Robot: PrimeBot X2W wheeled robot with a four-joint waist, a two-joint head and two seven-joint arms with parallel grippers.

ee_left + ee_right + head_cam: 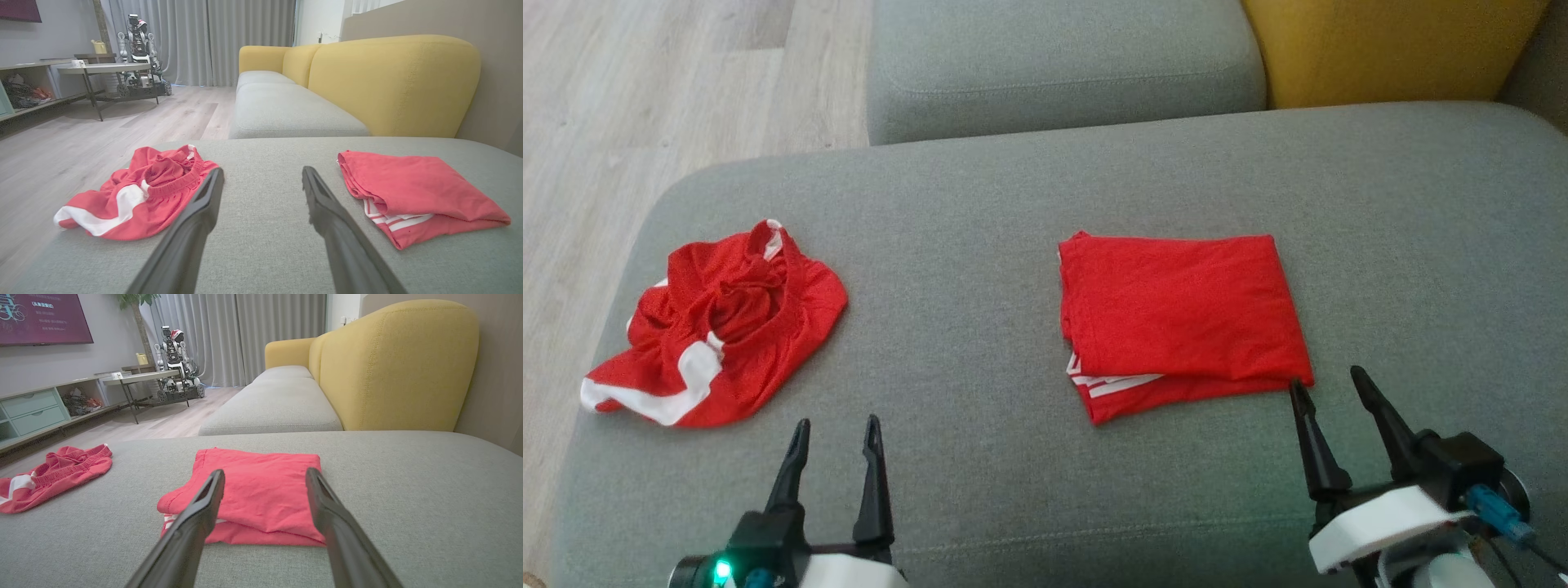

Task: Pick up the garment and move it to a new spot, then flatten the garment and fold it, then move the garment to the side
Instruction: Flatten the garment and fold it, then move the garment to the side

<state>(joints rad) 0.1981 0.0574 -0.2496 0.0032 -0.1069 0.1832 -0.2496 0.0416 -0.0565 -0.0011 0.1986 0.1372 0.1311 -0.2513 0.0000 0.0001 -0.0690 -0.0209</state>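
Two garments: crumpled garment [719, 322] near the sofa seat's [1013, 188] left edge; folded garment [1184, 314] right of centre, long axis across the seat
left gripper [839, 420]: jaws apart, empty; crumpled garment ahead, slightly left, apart
right gripper [1325, 377]: jaws apart, empty; one fingertip just beside folded garment's near right corner
nearer arm: right for folded, left for crumpled
unclear: whether that fingertip touches cloth; folded under-layers hidden

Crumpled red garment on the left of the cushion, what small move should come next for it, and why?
Probably ease the left pincer forward and to its left, onto the crumpled garment. It lies bunched and unfolded on the grey cushion, just ahead of that pincer, whose jaws stand open and empty. The other red garment already lies folded.
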